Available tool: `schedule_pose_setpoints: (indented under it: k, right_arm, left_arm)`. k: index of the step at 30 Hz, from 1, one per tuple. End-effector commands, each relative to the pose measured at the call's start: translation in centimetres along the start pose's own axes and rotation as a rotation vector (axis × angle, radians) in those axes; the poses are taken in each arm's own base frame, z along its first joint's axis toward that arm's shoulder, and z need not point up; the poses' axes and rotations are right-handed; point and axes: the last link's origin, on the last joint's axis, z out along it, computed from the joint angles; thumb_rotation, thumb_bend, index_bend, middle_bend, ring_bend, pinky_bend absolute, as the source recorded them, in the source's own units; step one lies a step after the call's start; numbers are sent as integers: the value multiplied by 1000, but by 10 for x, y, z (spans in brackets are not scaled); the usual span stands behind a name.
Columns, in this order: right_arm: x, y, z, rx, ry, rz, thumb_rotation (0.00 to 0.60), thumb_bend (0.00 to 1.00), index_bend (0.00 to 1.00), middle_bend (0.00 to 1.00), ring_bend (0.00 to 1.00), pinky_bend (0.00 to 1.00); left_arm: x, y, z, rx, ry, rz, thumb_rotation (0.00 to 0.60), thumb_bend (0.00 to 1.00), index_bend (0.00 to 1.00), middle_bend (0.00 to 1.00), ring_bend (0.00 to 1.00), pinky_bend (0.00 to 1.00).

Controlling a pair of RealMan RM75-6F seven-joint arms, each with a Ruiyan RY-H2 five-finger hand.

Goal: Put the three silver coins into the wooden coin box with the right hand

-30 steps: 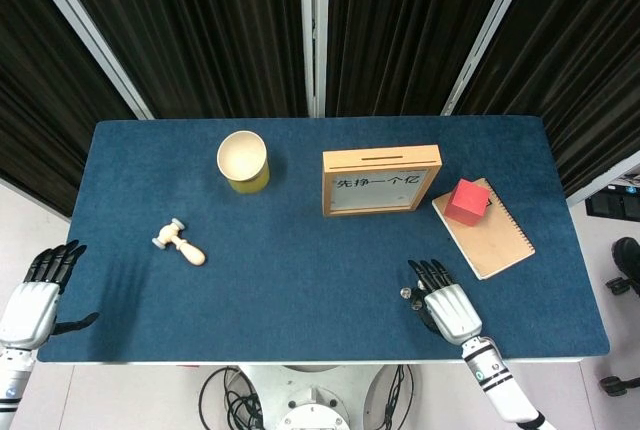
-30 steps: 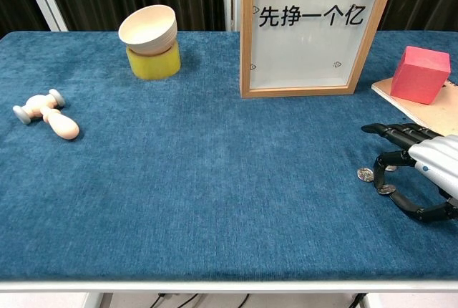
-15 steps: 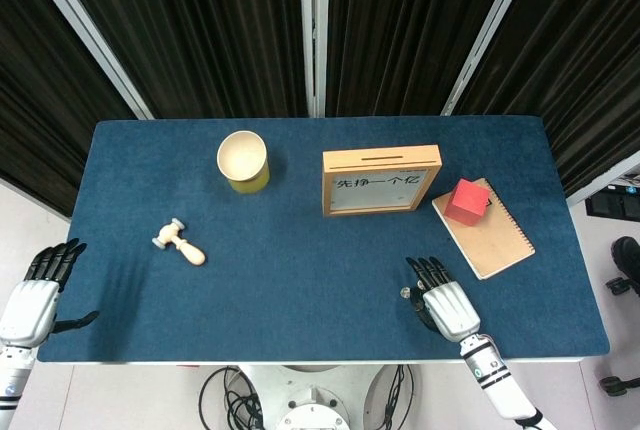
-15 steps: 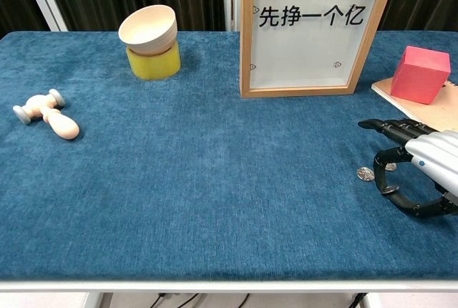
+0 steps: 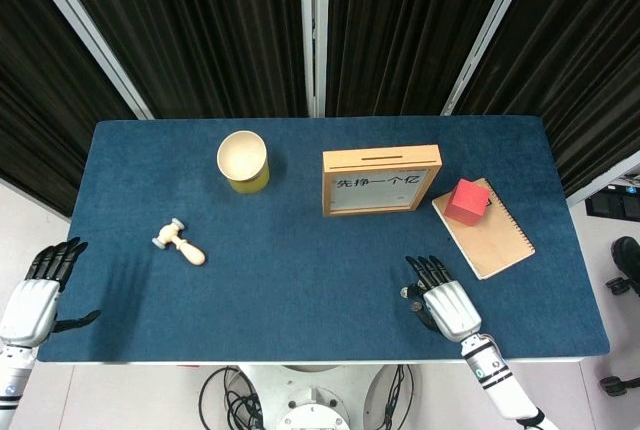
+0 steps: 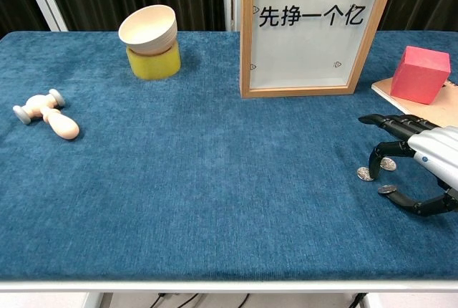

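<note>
Silver coins (image 6: 377, 174) on cloth under right hand (image 6: 422, 168) (fingers spread, one coin on the thumb tip); left hand (image 5: 35, 295) spread.

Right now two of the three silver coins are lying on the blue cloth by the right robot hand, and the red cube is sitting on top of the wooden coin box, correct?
Not quite. The red cube sits on the notebook to the right of the wooden coin box, not on the box; the head view shows this. Two of the three silver coins do lie on the cloth by the right robot hand.
</note>
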Motion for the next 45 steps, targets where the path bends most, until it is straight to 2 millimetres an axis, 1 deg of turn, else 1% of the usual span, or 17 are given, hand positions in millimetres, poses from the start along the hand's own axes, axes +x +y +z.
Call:
schedule_pose_setpoints:
  k: [1,4,9,19,20,24,27,31,34,35,41,44,45]
  right_arm:
    - [0,0,0,5,2,0,600,327,432,5,0,0]
    - [0,0,-1,4,1,-1,600,341,435,19,0,0]
    - [0,1,0,0,3,-5,600,361,496,28,0,0]
    - [0,2,1,-6,7,-5,600,373,586,26,0,0]
    - [0,2,1,-7,7,-3,600,379,597,26,0,0]
    - [4,2,1,-3,18,4,600,457,637,21,0,0]
    - [13,3,2,5,50,4,600,470,654,20,0,0]
    - [39,1,4,32,125,21,600,470,675,19,0,0]
    - [72,-4,8,63,210,47,600,470,681,19,0,0]
    - [88,-7,9,78,253,53,600,470,683,19,0,0]
    - [167,-22,18,131,475,40,600,468,688,25,0,0]
    - [192,-27,29,130,525,27,600,467,693,26,0,0]
    - [201,-30,35,130,537,19,600,466,696,26,0,0]
  left_arm:
    - [0,0,0,0,-1,0,600,0,17,0,0,0]
    - [0,0,0,2,-3,0,600,0,17,0,0,0]
    - [-1,0,0,2,-6,-1,600,0,17,0,0,0]
    - [-1,-1,0,4,-8,0,600,0,17,0,0,0]
    - [-1,0,0,4,-8,0,600,0,17,0,0,0]
    - [-1,-1,-1,6,-7,0,600,0,17,0,0,0]
    - [-1,-1,-1,8,-9,0,600,0,17,0,0,0]
    - [0,0,-2,7,-5,0,600,0,17,0,0,0]
    - [1,0,-2,7,1,0,600,0,17,0,0,0]
    - [2,0,-2,7,3,0,600,0,17,0,0,0]
    - [2,1,-3,8,3,2,600,0,17,0,0,0]
    - [2,2,-3,4,4,4,600,0,17,0,0,0]
    - [2,3,-3,1,3,5,600,0,17,0,0,0]
